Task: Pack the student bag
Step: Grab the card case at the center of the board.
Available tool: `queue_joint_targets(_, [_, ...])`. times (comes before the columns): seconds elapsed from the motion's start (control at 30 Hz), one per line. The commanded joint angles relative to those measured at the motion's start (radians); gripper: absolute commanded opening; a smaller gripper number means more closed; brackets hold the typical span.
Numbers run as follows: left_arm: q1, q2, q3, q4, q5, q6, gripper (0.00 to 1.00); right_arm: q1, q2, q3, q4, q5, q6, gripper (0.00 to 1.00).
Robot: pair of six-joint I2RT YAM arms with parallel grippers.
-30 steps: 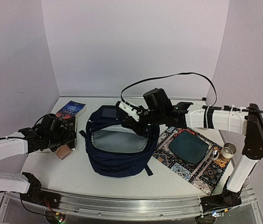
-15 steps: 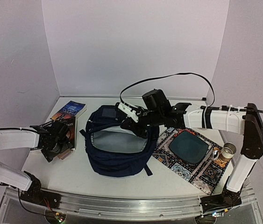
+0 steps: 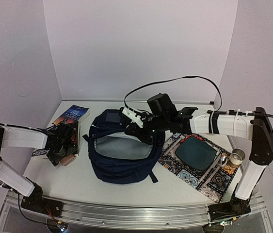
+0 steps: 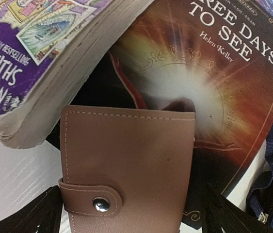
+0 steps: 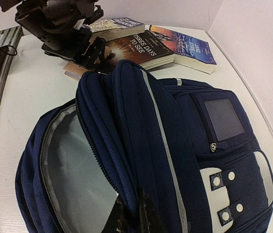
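Lying in middle of counter, student bag gapes open, grey inside showing. Right jaws clamped tight on its far top edge. Left jaws wide apart at left, one on each side of pink wallet. Wallet lies partly over orange book, purple book just beside.

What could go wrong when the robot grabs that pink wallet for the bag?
The open left jaws straddle the wallet, which lies tight against two books; closing might snag a book too. The right jaws pinch only the bag's rim; if it slips, the opening could flop shut.
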Motion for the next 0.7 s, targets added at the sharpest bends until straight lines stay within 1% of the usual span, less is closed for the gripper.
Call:
queue_joint_targets(0.0, [0.02,0.043,-0.018,0.066,0.029,-0.014,0.97,-0.003,-0.01,0.058,0.102,-0.033,0.012,0.0])
queue_joint_targets(0.13, [0.022,0.06,-0.031,0.075,0.056,-0.026,0.89,-0.002,-0.008,0.063,0.102,-0.034,0.015,0.0])
queue_joint_targets(0.2, [0.023,0.052,-0.035,0.075,0.076,-0.018,0.83,-0.002,-0.009,0.066,0.102,-0.034,0.016,0.0])
queue_joint_targets(0.33, [0.023,-0.018,-0.053,0.075,0.118,0.018,0.71,-0.003,-0.01,0.073,0.1,-0.031,0.016,0.0])
queue_joint_targets(0.4, [0.023,-0.059,-0.06,0.073,0.152,0.042,0.66,-0.002,-0.009,0.078,0.098,-0.031,0.016,0.0])
queue_joint_targets(0.53, [0.021,-0.143,-0.065,0.07,0.244,0.091,0.63,0.003,-0.001,0.092,0.093,-0.027,0.017,0.0])
queue_joint_targets(0.67, [-0.007,-0.238,-0.04,0.069,0.356,0.123,0.62,0.012,0.022,0.124,0.079,-0.014,0.022,0.0])
